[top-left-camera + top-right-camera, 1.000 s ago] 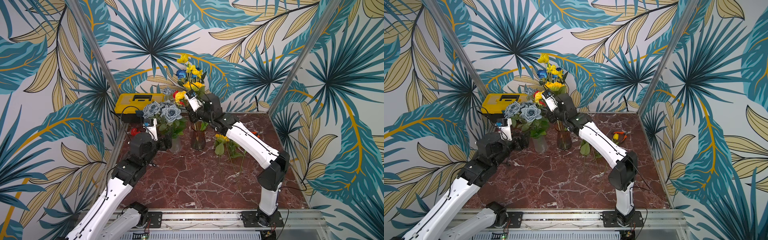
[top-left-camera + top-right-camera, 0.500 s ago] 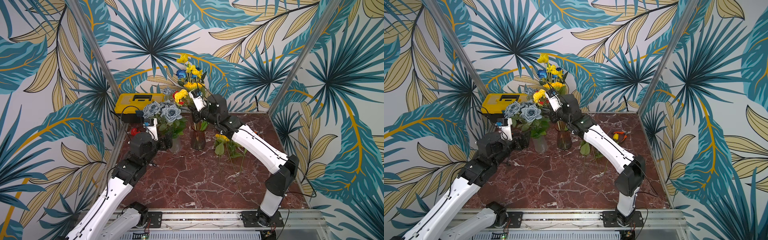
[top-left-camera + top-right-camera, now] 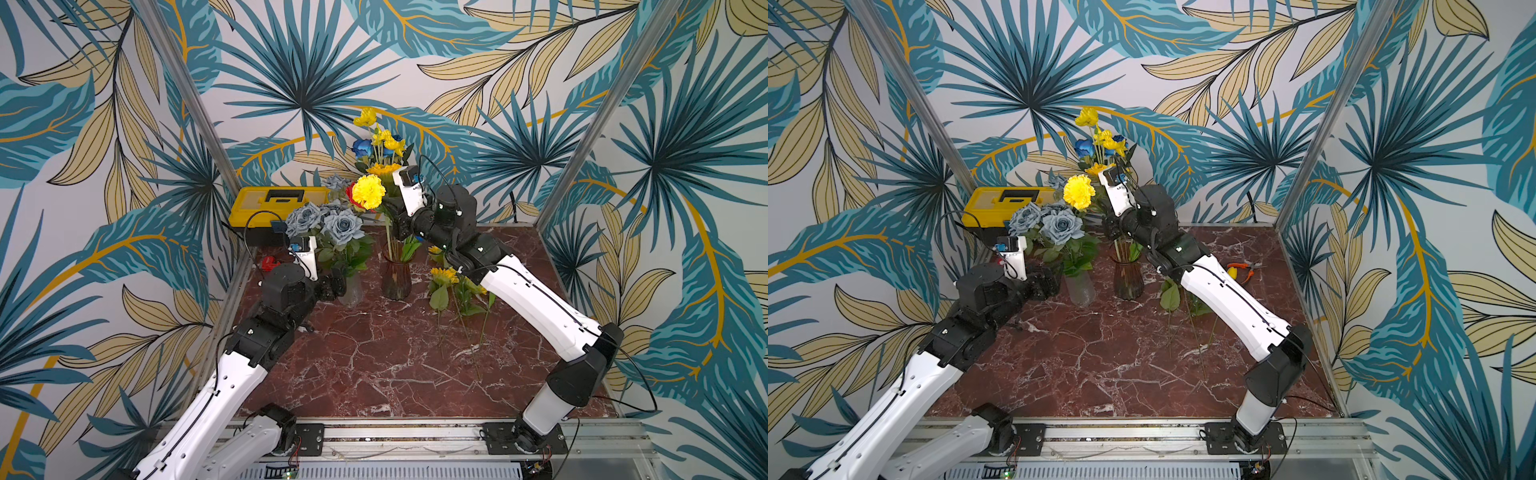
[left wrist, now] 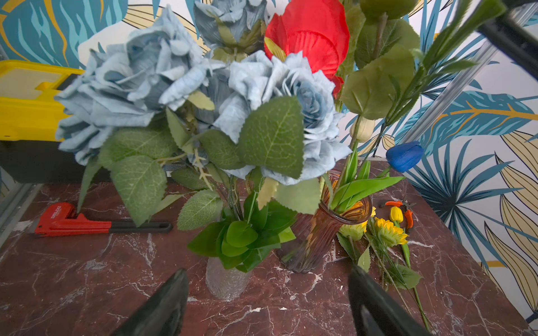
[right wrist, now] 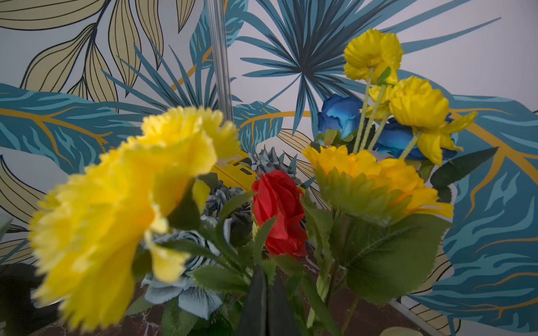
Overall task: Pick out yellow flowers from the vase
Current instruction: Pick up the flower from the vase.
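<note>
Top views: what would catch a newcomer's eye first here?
A big yellow pompom flower stands out above the brown vase, its stem in the shut right gripper. Grey-blue roses fill the clear vase beside it, and yellow flowers lie on the marble table beside the right arm.

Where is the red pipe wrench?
In the left wrist view, the red pipe wrench lies flat on the marble table, on the robot's left side, near the yellow toolbox and the clear vase of grey-blue roses.

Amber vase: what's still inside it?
Green stems and leaves fill the mouth of the amber vase. Above stand a yellow pompom, sunflower, yellow spray, red rose and blue roses. The tinted glass hides the stem ends, so which stem carries which bloom is unclear.
</note>
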{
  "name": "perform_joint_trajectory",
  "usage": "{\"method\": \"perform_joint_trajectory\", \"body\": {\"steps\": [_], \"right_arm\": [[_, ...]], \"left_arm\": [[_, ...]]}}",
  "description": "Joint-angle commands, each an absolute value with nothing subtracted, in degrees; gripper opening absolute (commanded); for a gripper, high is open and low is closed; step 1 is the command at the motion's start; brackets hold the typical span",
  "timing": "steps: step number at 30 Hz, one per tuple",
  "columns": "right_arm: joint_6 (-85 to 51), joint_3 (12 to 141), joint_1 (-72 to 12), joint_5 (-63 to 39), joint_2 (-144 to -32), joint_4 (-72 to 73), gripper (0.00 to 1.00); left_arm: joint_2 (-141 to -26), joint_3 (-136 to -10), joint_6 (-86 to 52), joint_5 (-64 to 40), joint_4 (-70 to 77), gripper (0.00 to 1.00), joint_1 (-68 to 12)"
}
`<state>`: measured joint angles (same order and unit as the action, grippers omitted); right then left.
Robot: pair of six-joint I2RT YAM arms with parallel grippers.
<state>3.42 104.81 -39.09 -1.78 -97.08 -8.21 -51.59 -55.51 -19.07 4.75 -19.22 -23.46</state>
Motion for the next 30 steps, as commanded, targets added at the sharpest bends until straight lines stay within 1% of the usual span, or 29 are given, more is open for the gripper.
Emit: {"method": "perform_joint_trajectory", "body": {"steps": [1, 4, 8, 13, 16, 23, 30], "right_arm": [[0.8, 103.6, -39.4, -3.5, -96.3, -7.0, 0.0], [-1.7, 103.1, -39.4, -5.7, -95.0, -6.9, 0.0], [-5.4, 100.8, -39.4, -8.9, -92.5, -6.7, 0.0], [-9.3, 96.2, -39.4, -14.7, -88.4, -6.1, 0.0], [-10.8, 93.8, -39.4, -17.1, -85.8, -5.3, 0.0], [-14.3, 93.3, -39.4, -20.3, -84.7, -6.2, 0.0], [-19.0, 94.1, -39.4, -23.6, -85.5, -6.1, 0.0]], "left_arm": [[-50.8, -55.5, -16.7, -1.6, -11.6, 0.91, -23.0], [-52.2, -56.5, -14.9, -3.7, -5.9, 0.92, -23.1], [-57.0, -59.5, -13.6, -7.2, -0.7, 0.93, -23.0], [-64.2, -65.2, -13.8, -12.5, 1.2, 0.93, -23.1], [-66.4, -66.4, -14.4, -14.5, 3.1, 0.93, -23.0], [-66.9, -65.6, -14.6, -19.1, 8.2, 0.92, -24.1], [-66.4, -65.6, -10.9, -23.5, 10.9, 0.92, -25.8]]}}
